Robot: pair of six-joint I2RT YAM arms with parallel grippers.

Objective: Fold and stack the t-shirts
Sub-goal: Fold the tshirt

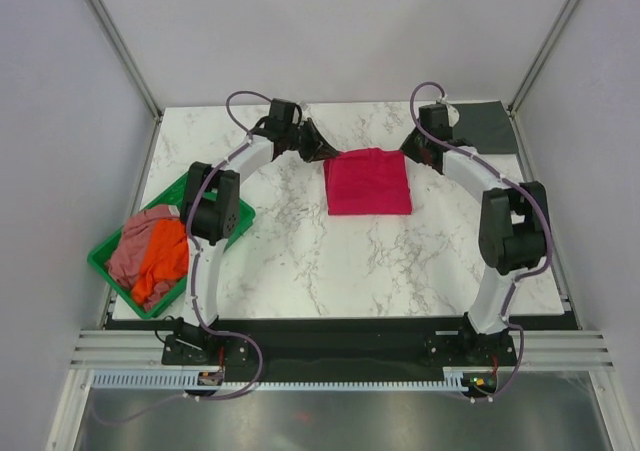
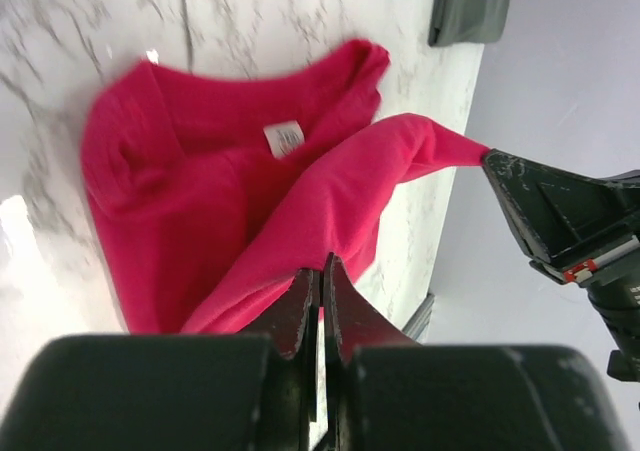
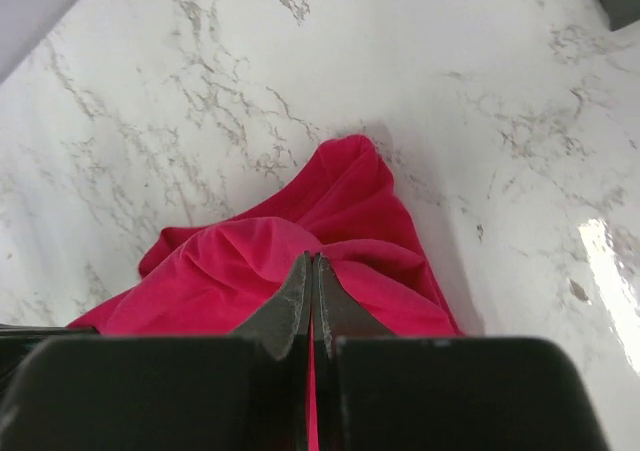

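The crimson t-shirt (image 1: 367, 181) lies partly folded in the middle of the counter (image 1: 300, 261). The left arm's fingers (image 2: 297, 316) are clamped on one far edge of it, and the right arm's fingers (image 3: 293, 301) are pinched on the other. The orange t-shirt (image 1: 165, 256) and pink t-shirt (image 1: 135, 241) sit bunched in the green tray (image 1: 98, 262).

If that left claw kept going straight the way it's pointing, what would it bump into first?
More of the crimson t-shirt it pinches: the left claw points into the cloth lying on the table. The right claw looks off to one side, though depth is unclear.
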